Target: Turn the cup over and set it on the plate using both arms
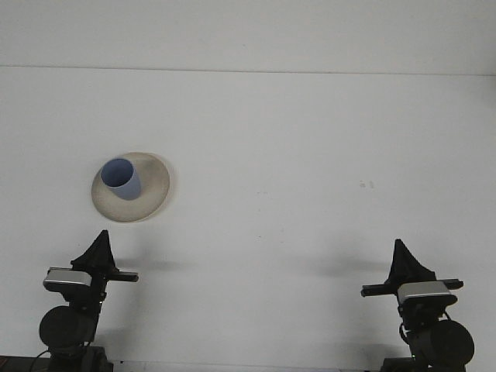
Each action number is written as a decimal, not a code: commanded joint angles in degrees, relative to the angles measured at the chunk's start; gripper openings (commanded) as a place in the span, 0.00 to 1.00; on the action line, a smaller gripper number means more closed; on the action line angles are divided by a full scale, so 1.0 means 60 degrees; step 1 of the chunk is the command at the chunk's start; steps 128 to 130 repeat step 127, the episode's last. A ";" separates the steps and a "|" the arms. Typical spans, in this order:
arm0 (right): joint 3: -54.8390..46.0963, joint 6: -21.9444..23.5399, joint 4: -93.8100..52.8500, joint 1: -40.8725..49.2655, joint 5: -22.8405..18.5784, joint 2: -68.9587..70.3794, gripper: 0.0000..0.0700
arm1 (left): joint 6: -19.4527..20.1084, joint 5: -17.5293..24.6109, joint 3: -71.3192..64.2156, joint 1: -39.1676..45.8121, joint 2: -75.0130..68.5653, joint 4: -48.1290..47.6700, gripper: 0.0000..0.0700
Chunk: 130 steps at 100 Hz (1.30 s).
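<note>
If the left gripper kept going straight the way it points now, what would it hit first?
The left gripper points forward over the table, roughly at the plate holding the blue cup. It would probably meet the plate's near rim first, though height is hard to judge from this view.

The table [310, 155] has a plain white top, matt and smooth, with hardly any shine across it and a couple of faint specks well to the right of the plate [155, 190]. The plate looks like glazed pottery or hard plastic, cream in colour, with a soft dull sheen along its rim. Standing on it, the cup [122, 178] looks like smooth matt plastic, pale blue. Nearer than the plate, the left gripper [99, 252] and the right gripper [403, 263] look like matt black plastic, each above a silvery, slightly glossy block.
</note>
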 commanded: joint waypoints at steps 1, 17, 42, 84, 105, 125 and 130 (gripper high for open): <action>-0.0295 0.0062 0.0204 0.0000 0.0036 -0.0273 0.00 | 0.0000 0.0015 -0.0193 0.0000 -0.0007 0.0109 0.02; -0.1064 0.0069 0.0732 -0.0058 0.0044 -0.0222 0.00 | 0.0000 0.0015 -0.0189 0.0000 -0.0007 0.0113 0.02; -0.2007 0.0248 0.2047 -0.0062 0.0047 -0.0222 0.00 | 0.0000 0.0015 -0.0189 0.0000 -0.0004 0.0109 0.02; -0.2007 0.0248 0.2095 -0.0066 0.0240 -0.0222 0.00 | 0.0004 0.0015 -0.0189 0.0000 -0.0004 0.0109 0.02; -0.2007 0.0248 0.2095 -0.0066 0.0240 -0.0222 0.00 | 0.0000 0.0015 -0.0189 0.0000 -0.0004 0.0109 0.02; -0.2007 0.0248 0.2095 -0.0066 0.0240 -0.0222 0.00 | 0.0004 0.0015 -0.0189 0.0000 -0.0004 0.0109 0.02; -0.2007 0.0248 0.2095 -0.0066 0.0240 -0.0222 0.00 | 0.0000 0.0015 -0.0189 0.0000 -0.0004 0.0109 0.02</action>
